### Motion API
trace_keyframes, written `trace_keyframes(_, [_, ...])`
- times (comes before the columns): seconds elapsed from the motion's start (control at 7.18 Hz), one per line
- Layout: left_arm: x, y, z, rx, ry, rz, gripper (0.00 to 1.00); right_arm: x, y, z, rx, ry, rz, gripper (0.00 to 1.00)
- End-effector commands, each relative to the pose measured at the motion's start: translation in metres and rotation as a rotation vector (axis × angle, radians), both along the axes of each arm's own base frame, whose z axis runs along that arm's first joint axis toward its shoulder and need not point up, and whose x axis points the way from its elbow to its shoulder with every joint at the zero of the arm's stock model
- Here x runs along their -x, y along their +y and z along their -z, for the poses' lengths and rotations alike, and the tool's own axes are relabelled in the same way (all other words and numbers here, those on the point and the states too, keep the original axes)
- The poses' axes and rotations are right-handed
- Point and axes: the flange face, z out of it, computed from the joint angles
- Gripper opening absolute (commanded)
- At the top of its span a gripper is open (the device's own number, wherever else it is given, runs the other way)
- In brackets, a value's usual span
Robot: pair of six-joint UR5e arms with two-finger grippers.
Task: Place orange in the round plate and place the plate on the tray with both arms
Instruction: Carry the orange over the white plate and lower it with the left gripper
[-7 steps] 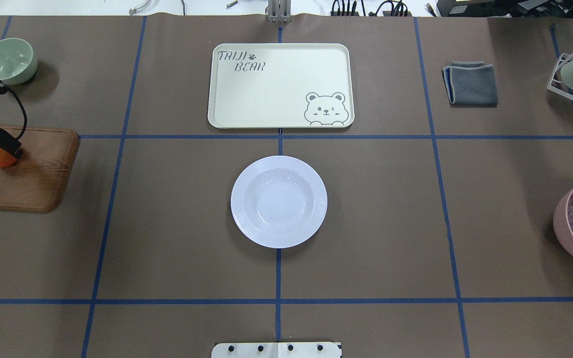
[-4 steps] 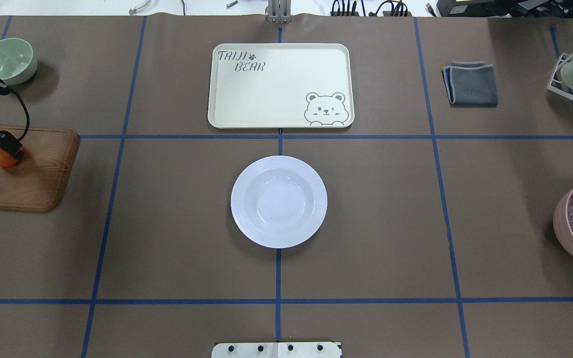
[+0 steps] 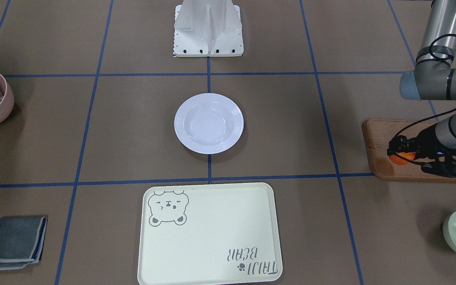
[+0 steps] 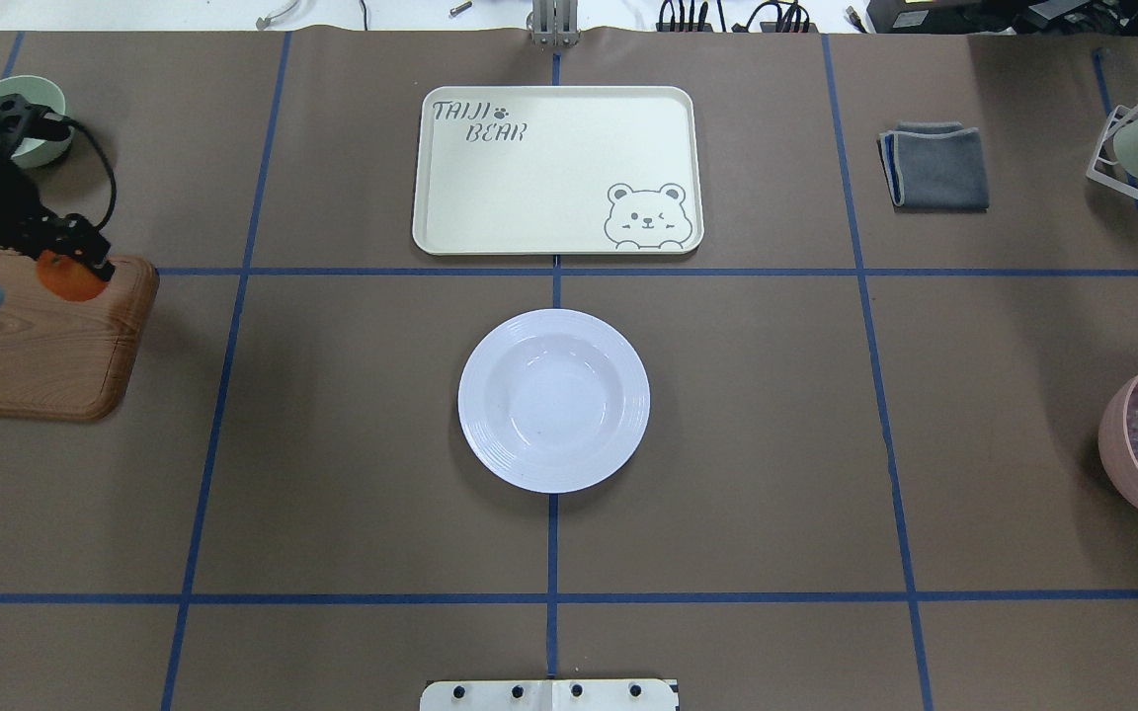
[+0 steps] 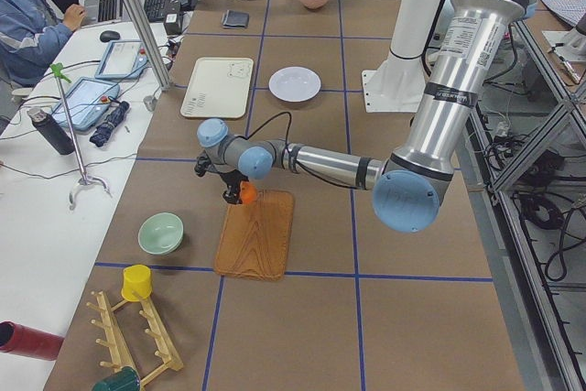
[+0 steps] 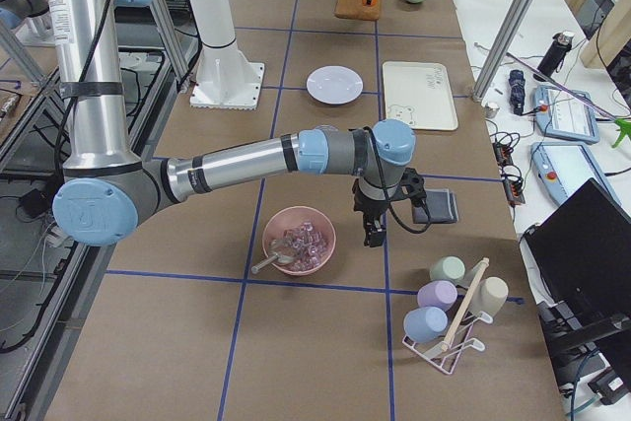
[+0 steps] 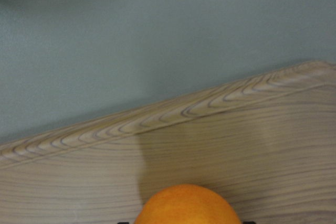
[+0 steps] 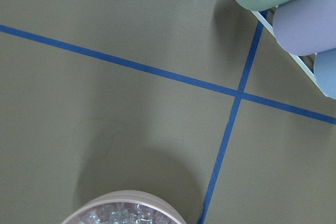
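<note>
Left hand [image 4: 75,259] is clamped on the orange [image 4: 68,280], which hangs under the fingers over the wooden board [image 4: 45,355] corner, apparently clear of it, ready to carry. The round plate [image 4: 628,444] sits empty, well apart from this hand, with the tray [image 4: 549,168] beyond. Right hand [image 6: 372,234] hangs beside the pink bowl [image 6: 325,227], fully open.

Orange [image 4: 66,284] partly behind left gripper [image 4: 78,265]
</note>
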Motion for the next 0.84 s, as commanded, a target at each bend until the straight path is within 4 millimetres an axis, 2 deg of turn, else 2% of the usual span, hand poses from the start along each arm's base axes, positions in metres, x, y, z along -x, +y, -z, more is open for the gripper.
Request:
trace_keyframes(0.0, [-0.118,0.028,0.145,0.106,0.074,0.076,0.00,0.000,0.000,0.000,0.000,0.000,-0.001,1.00])
trace_keyframes(0.14, [-0.200,0.060,0.208,0.147,0.064,0.088,0.00,0.000,0.000,0.000,0.001,0.000,-0.002,1.00])
trace_keyframes(0.28, [-0.239,0.073,0.251,0.138,0.060,0.115,0.00,0.001,0.000,0.000,0.003,-0.003,-0.001,1.00])
trace_keyframes(0.42, [-0.281,0.090,0.282,0.154,0.055,0.129,0.00,0.003,0.000,0.000,0.005,-0.013,0.001,1.00])
trace_keyframes(0.56, [-0.306,0.085,0.313,0.150,0.059,0.142,0.00,0.005,0.000,0.000,0.006,-0.015,0.004,1.00])
trace_keyframes(0.7, [-0.320,0.094,0.332,0.160,0.071,0.136,0.00,0.007,0.000,0.000,0.006,-0.016,0.009,1.00])
